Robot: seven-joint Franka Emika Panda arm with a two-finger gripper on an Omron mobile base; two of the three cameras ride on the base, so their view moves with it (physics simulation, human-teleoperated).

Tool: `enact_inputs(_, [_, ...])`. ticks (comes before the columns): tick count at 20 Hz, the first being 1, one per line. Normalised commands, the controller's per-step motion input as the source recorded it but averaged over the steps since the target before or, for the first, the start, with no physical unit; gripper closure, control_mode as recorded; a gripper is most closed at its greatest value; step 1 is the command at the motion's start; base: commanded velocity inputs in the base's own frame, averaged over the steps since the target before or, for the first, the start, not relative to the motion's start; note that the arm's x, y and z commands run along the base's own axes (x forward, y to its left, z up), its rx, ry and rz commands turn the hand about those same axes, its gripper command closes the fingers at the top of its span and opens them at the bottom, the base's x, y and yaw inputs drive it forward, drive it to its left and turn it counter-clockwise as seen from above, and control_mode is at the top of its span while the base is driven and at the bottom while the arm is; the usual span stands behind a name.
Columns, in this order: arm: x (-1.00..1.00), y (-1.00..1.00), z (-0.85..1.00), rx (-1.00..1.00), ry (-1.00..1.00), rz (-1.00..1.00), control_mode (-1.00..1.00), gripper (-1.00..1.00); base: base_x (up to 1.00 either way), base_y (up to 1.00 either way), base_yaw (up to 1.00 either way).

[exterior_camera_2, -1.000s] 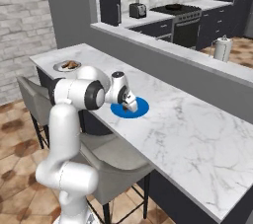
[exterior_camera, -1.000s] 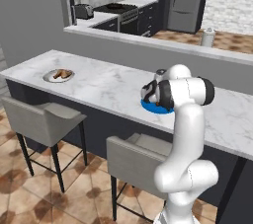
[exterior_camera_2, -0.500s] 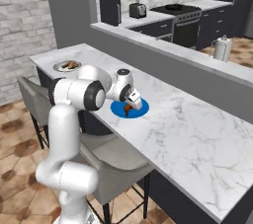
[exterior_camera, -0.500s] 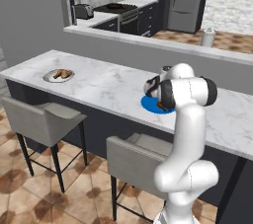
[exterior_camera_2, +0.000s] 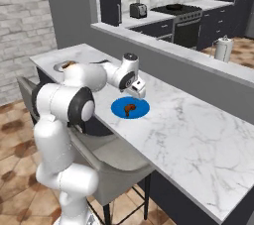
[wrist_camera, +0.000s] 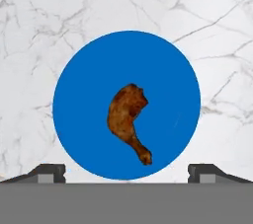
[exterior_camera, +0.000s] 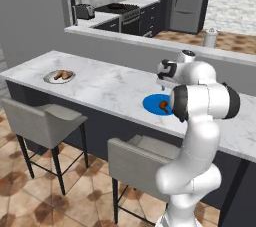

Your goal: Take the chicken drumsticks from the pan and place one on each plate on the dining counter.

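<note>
One drumstick (wrist_camera: 128,119) lay on blue plate (wrist_camera: 79,70); gripper (wrist_camera: 126,171) stood wide open, empty above it. Best lifted straight up, clear of meat.

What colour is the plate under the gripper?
Bright blue. The plate shows best in the hand view, with a brown drumstick lying on it.

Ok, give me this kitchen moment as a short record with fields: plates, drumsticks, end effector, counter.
blue plate: on the dining counter, holds one drumstick
pale plate: far end of the same counter, holds a second drumstick
end effector: open, empty, above the blue plate
drumstick on blue plate: lying free, apart from both fingertips
stools: two grey stools along the counter's near side
</note>
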Motion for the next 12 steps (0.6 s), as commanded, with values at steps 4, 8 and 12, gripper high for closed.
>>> enact_inputs(4, [-1.00,0.00,0.92,0.00,-0.04,0.24,-1.00,-1.00,0.00,0.00,0.00])
enact_inputs(8, [-1.00,0.00,0.66,0.00,-0.12,0.21,-1.00,-1.00,0.00,0.00,0.00])
enact_inputs(12, [-1.00,0.00,0.37,0.00,-0.14,0.16,-1.00,-1.00,0.00,0.00,0.00])
